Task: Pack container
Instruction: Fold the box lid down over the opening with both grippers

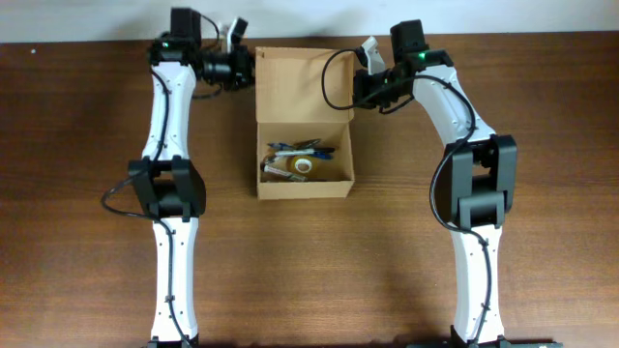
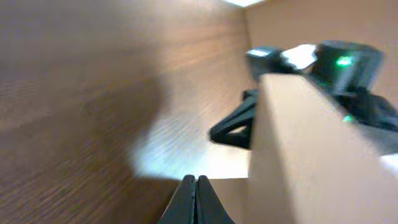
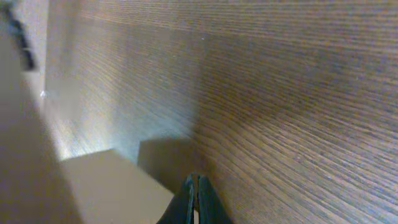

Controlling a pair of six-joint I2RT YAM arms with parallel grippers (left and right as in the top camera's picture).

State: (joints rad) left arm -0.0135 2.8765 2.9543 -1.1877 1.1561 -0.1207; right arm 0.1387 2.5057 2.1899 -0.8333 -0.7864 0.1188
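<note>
Plain tan container [image 1: 303,85], pens [image 1: 302,152] and tape roll [image 1: 304,166] inside, print seemingly illegible

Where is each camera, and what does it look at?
Overhead: above the table, looking straight down at the box; left arm and right arm show.
Left wrist: on the left arm, low beside the box; its shut left pincer and the right arm show.
Right wrist: on the right arm, facing table and box; its shut right pincer shows.
All three share the box.
</note>
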